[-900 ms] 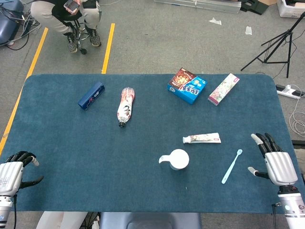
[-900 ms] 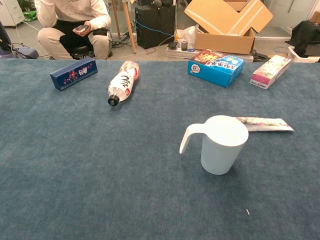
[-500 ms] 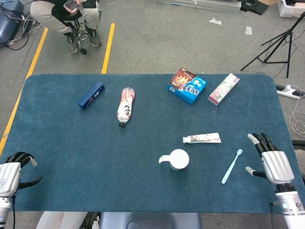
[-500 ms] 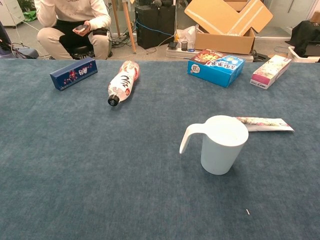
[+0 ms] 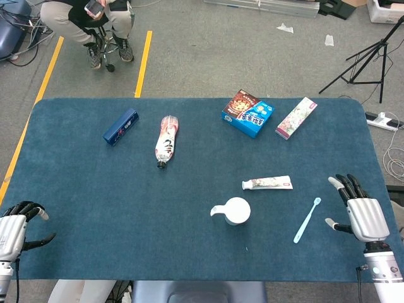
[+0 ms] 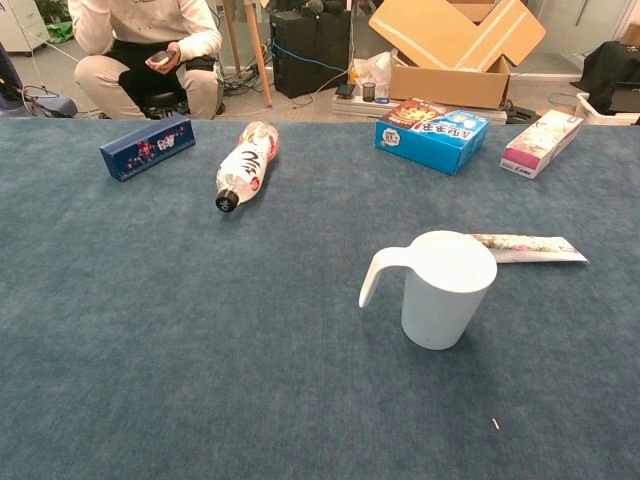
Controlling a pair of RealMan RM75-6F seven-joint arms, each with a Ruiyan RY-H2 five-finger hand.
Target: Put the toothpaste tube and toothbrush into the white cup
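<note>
The white cup (image 5: 235, 211) stands upright on the blue table, handle pointing left; the chest view shows the cup (image 6: 447, 290) with nothing in it. Just beyond it lies the toothpaste tube (image 5: 267, 183), flat, and in the chest view the tube (image 6: 525, 248) sits behind the cup's right side. A light blue toothbrush (image 5: 307, 219) lies to the cup's right, seen only in the head view. My right hand (image 5: 358, 211) hovers right of the brush, fingers spread, holding nothing. My left hand (image 5: 14, 228) is at the near left corner, fingers loosely bent, thumb apart, holding nothing.
Along the far side lie a dark blue box (image 5: 120, 126), a plastic bottle (image 5: 166, 140) on its side, a blue snack box (image 5: 248, 113) and a pink box (image 5: 296, 117). A person (image 5: 88, 16) sits beyond the far left corner.
My right hand has shifted slightly left, toward the toothbrush. My left hand has stayed in place at the near corner. The objects have not moved.
</note>
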